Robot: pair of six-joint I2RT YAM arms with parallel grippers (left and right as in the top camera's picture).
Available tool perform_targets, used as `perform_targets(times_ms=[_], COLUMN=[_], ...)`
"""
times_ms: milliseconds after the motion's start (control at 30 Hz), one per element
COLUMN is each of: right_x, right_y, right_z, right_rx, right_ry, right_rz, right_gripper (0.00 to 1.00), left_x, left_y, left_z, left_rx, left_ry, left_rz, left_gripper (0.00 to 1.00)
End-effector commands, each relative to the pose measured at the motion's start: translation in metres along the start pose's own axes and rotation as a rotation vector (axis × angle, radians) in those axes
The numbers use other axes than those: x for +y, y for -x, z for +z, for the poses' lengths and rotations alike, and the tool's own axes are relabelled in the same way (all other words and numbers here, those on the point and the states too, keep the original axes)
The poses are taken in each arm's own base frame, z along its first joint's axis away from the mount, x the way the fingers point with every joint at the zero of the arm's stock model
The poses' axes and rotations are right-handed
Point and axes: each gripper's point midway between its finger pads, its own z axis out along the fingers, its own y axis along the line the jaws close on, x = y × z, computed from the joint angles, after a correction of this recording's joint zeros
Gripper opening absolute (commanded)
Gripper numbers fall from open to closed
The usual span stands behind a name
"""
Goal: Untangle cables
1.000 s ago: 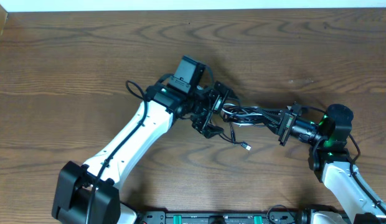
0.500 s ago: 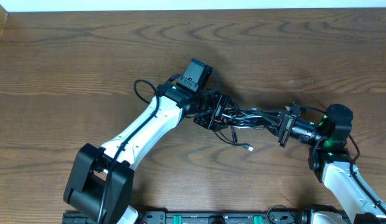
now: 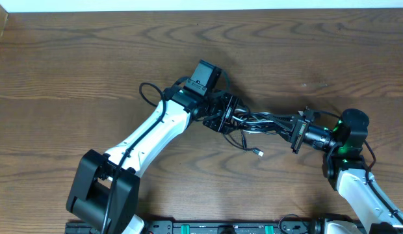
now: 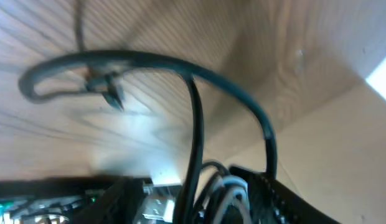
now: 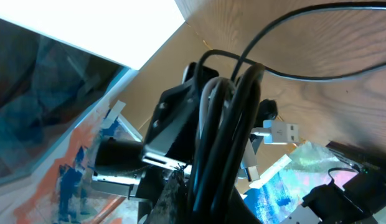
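Observation:
The cables [image 3: 263, 121] lie as a tangled bundle of black and white cords, stretched between my two grippers at the table's middle. My left gripper [image 3: 226, 118] is half open around the bundle's left end. In the left wrist view black and white strands [image 4: 233, 194] fill the gap between its fingers, and a black loop [image 4: 193, 118] arches up from the left gripper [image 4: 208, 202]. My right gripper [image 3: 290, 127] is shut on the bundle's right end. The right wrist view shows the black cords [image 5: 227, 124] running into the right gripper [image 5: 224, 205], with a silver USB plug [image 5: 281, 132] beside them. A loose end with a small plug [image 3: 259, 154] trails toward the front.
The brown wooden table [image 3: 71, 58] stretches to a pale wall strip along the back edge. A thicker black wire of the left arm [image 3: 146, 92] loops out beside its wrist. The arm bases stand at the front edge.
The left arm has moved right onto the bundle, and its fingers have gone from wide open to half open around the cables. The right arm has stayed still.

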Motion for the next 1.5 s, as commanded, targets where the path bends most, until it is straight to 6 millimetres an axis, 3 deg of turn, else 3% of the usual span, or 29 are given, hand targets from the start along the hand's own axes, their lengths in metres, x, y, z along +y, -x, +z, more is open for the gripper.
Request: perform_targets(times_ms=[0, 300, 433, 567, 767, 867, 967, 1167, 1300, 1467], right_x=[-0.001, -0.001, -0.001, -0.002, -0.002, -0.002, -0.002, -0.002, -0.001, 0.005], right_y=[-0.006, -0.006, -0.006, -0.009, -0.010, -0.010, -0.010, -0.010, -0.006, 0.007], right_z=[0.001, 0.001, 0.001, 0.001, 0.000, 0.000, 0.000, 0.000, 0.001, 0.001], right_rx=[0.029, 0.029, 0.030, 0.045, 0.050, 0.050, 0.050, 0.050, 0.030, -0.049], right_ry=[-0.010, -0.011, -0.011, -0.017, -0.019, -0.019, -0.019, -0.019, -0.009, 0.010], right_rz=[-0.024, -0.024, -0.024, -0.024, -0.024, -0.024, -0.024, -0.025, -0.122, -0.490], right_gripper=[0.01, 0.01, 0.01, 0.02, 0.01, 0.02, 0.01, 0.01, 0.07, 0.26], left_x=[-0.005, -0.004, -0.005, -0.004, -0.004, -0.003, 0.005, 0.027, 0.038, 0.037], left_y=[-0.023, -0.026, -0.021, -0.012, -0.007, 0.001, 0.015, 0.046, 0.061, 0.070], left_z=[-0.002, -0.002, -0.001, 0.000, 0.000, 0.001, 0.000, -0.006, -0.013, -0.016], left_rx=[0.138, 0.152, 0.128, 0.071, 0.048, -0.003, -0.079, -0.256, -0.349, -0.395], left_ry=[-0.008, -0.008, -0.011, -0.011, -0.011, -0.009, 0.019, 0.097, 0.145, 0.163], left_rz=[0.012, 0.060, 0.060, 0.053, 0.051, 0.044, 0.021, -0.029, 0.001, 0.109], left_gripper=[0.64, 0.62, 0.45, 0.40, 0.24, 0.20, 0.08, 0.08, 0.08, 0.08])
